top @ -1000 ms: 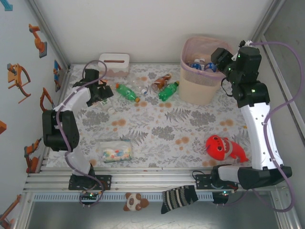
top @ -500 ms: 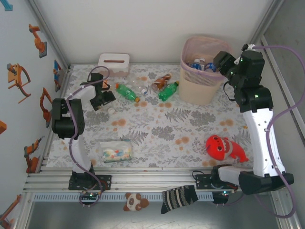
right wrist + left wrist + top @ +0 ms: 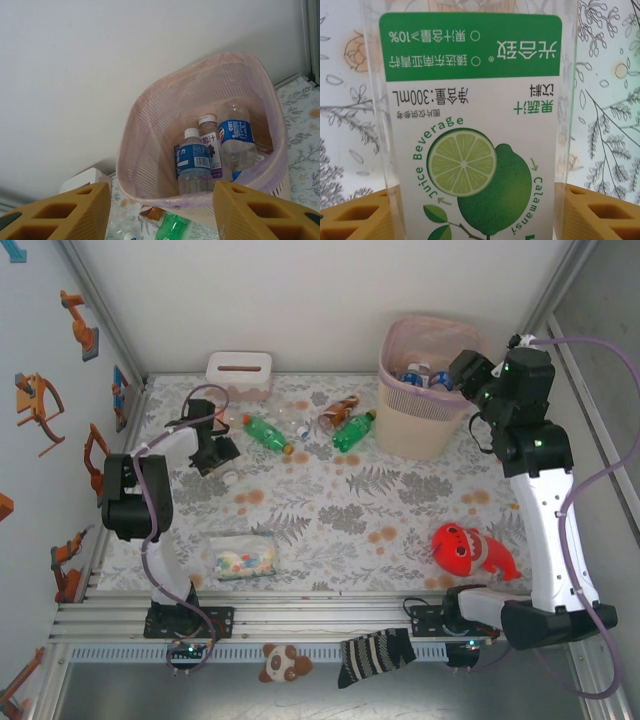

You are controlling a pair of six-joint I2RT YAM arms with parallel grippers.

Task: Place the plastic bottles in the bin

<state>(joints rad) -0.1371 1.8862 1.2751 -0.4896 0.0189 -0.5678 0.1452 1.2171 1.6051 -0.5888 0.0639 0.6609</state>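
Plainly the left gripper (image 3: 472,200) is closing on the calamansi juice bottle (image 3: 470,75) between its hollow-celled orange fingers (image 3: 355,215). It is a clear, thin-walled plastic bottle with a glossy green-and-white label, and it lies on the leaf-printed desk (image 3: 330,510) with its long axis crosswise to the jaws. The bin (image 3: 420,430), a tall beige-pink basket with a ribbed wall and pink liner (image 3: 150,145), stands well off to the right, nearer the right gripper (image 3: 160,192), which hangs by its rim, jaws apart and empty, above the blue-labelled bottles (image 3: 194,160) inside.
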